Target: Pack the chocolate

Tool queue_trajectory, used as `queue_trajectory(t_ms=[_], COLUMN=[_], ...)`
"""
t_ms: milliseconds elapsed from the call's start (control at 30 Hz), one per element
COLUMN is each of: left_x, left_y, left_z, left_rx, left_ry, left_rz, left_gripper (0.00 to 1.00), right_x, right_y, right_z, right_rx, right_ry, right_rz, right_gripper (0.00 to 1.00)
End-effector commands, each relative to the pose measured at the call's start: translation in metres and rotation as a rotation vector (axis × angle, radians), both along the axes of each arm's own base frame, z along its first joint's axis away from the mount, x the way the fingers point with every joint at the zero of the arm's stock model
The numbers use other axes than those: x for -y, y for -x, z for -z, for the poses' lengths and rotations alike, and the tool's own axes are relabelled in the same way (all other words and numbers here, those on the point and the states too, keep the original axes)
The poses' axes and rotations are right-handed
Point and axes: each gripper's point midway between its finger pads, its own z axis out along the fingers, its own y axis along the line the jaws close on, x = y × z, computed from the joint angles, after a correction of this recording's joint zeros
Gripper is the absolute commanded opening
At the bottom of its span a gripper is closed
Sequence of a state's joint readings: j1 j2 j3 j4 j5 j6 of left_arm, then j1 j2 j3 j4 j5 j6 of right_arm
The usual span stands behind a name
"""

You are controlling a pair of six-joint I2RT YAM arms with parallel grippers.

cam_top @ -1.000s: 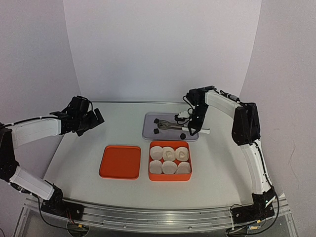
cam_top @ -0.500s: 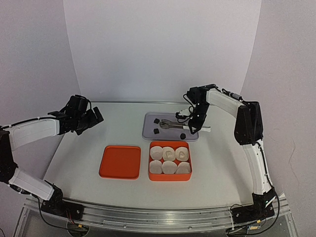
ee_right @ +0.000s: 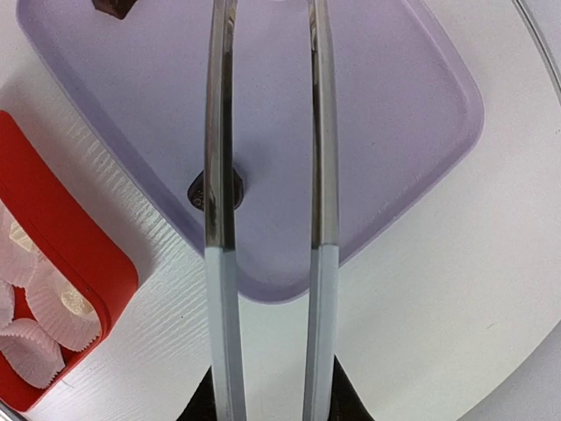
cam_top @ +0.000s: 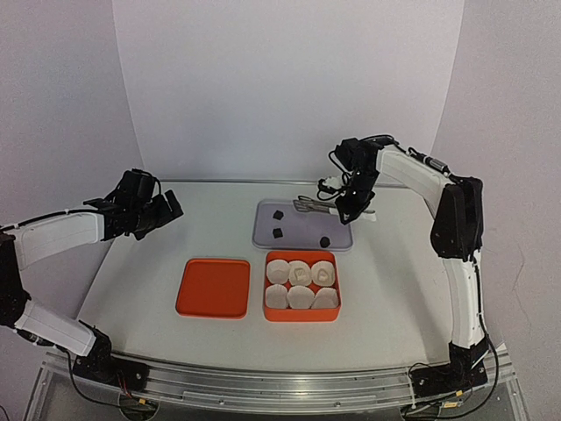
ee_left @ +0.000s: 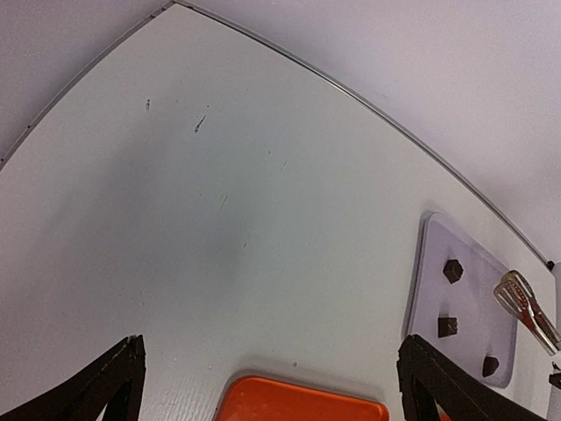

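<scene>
Chocolates (cam_top: 278, 231) on tray (cam_top: 302, 226), tongs (cam_top: 307, 206) above, box (cam_top: 301, 316) of paper cups (cam_top: 301, 273) before tray, lid (cam_top: 213, 287) left of box

No writing, label, brand, number or sign can be read on anything in these views.

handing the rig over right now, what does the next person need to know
Left gripper: open, empty, over the table's left side.
Right gripper: shut on the tongs, above the lavender tray; tong tips look empty.
Three dark chocolates lie on the tray.
Orange box holds six paper cups; whether any is filled I cannot tell. Its lid lies beside it.
Left: move the dark pieces into cups, then likely lid on.
</scene>
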State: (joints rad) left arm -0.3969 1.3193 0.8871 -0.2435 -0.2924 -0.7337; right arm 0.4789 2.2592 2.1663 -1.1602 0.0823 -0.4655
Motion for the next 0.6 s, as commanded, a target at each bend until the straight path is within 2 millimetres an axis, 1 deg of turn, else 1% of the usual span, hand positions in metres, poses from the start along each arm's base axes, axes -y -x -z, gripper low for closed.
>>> queue_trajectory(t_ms=[0,67,133,200,300,433,567], left_x=[-0.002,0.001,0.005,0.009,0.015,0.024,0.031], left_y=[-0.005,-0.009,-0.013,-0.018,-0.028,-0.039,-0.046], left_z=[-0.021,-0.023,-0.026,-0.027,-0.030,-0.036,-0.039], left_rx=[0.062,0.067,0.076,0.086,0.104,0.112,0.125], left_ry=[0.008,0.010,0.012,0.004,-0.014,-0.030,-0.031], left_rz=[-0.009,0.006,0.022,0.043,0.070,0.117,0.148], left_gripper=[1.00,1.00,1.00,1.00,1.00,1.00,1.00], right_x=[-0.008,-0.014,-0.028,-0.040,-0.051,-0.055,-0.070], right_y=[0.011,0.027,0.049,0.075,0.101,0.128,0.158], right_z=[-0.050,-0.060,-0.070,-0.079,-0.088,-0.095,-0.091], right_rx=[0.121,0.139,0.111,0.091,0.099,0.082,0.037], right_ry=[-0.028,-0.037,-0.103,-0.149,-0.178,-0.222,-0.240], right_rz=[0.212,0.275,0.336,0.360,0.422,0.510,0.520], right_gripper=[0.00,0.00,0.00,0.00,0.00,0.00,0.00])
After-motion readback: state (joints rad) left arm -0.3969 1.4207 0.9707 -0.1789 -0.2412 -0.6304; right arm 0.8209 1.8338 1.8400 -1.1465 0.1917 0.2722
